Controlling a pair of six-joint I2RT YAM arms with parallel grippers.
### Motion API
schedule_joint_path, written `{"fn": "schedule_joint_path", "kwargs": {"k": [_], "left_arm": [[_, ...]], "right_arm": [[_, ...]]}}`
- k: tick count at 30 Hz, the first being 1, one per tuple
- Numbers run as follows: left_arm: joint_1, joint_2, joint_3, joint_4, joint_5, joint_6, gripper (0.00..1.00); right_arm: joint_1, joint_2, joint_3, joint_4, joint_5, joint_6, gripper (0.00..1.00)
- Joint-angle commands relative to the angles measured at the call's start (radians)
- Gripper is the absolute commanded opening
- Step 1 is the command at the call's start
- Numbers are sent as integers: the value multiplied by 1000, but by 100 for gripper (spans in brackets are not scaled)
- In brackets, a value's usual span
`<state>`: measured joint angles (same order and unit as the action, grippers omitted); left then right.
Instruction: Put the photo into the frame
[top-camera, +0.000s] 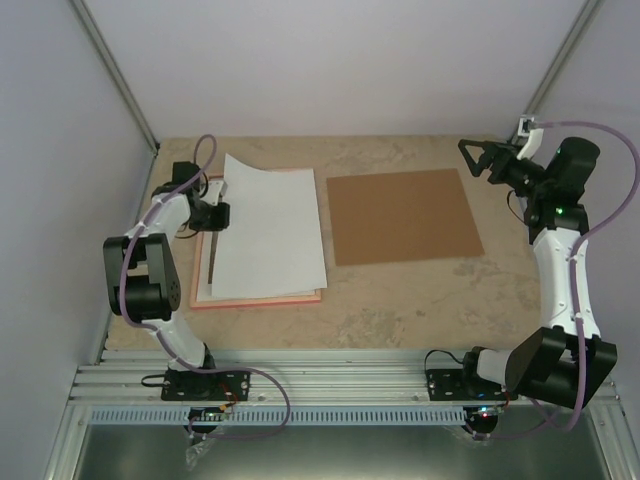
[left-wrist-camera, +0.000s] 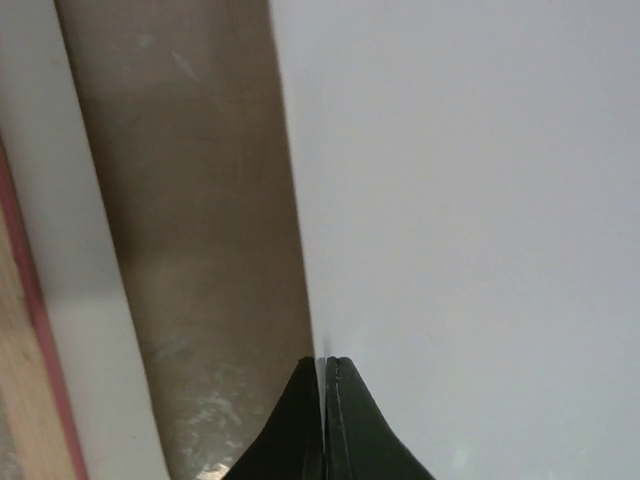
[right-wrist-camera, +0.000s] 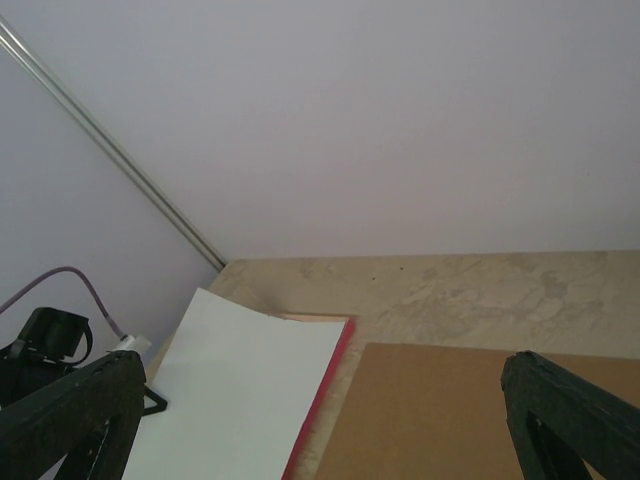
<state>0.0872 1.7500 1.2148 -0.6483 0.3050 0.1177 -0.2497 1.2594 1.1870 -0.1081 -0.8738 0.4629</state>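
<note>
The photo (top-camera: 268, 230) lies white back up over the pink frame (top-camera: 260, 300), slightly skewed, with its left side lifted and curved. My left gripper (top-camera: 222, 213) is shut on the photo's left edge; in the left wrist view the closed fingertips (left-wrist-camera: 325, 365) pinch the white sheet (left-wrist-camera: 470, 200), with the frame's pink edge (left-wrist-camera: 30, 290) below at the left. The printed side is hidden. My right gripper (top-camera: 478, 158) is open and empty, raised at the back right; its view shows the photo (right-wrist-camera: 240, 400) and the frame's pink edge (right-wrist-camera: 325, 390).
A plain brown cardboard sheet (top-camera: 403, 215) lies flat to the right of the frame, also in the right wrist view (right-wrist-camera: 450, 420). Pale walls enclose the table at back and sides. A metal rail runs along the near edge (top-camera: 330, 385).
</note>
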Motion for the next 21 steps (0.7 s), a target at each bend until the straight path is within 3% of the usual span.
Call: {"fn": "schedule_joint_path", "kwargs": {"k": [1, 21], "left_arm": [[12, 28, 61, -34, -47, 69, 0], [32, 81, 136, -85, -93, 206, 0]], "right_arm": [[4, -22, -15, -5, 13, -19, 98], [3, -10, -15, -4, 12, -20, 98]]}}
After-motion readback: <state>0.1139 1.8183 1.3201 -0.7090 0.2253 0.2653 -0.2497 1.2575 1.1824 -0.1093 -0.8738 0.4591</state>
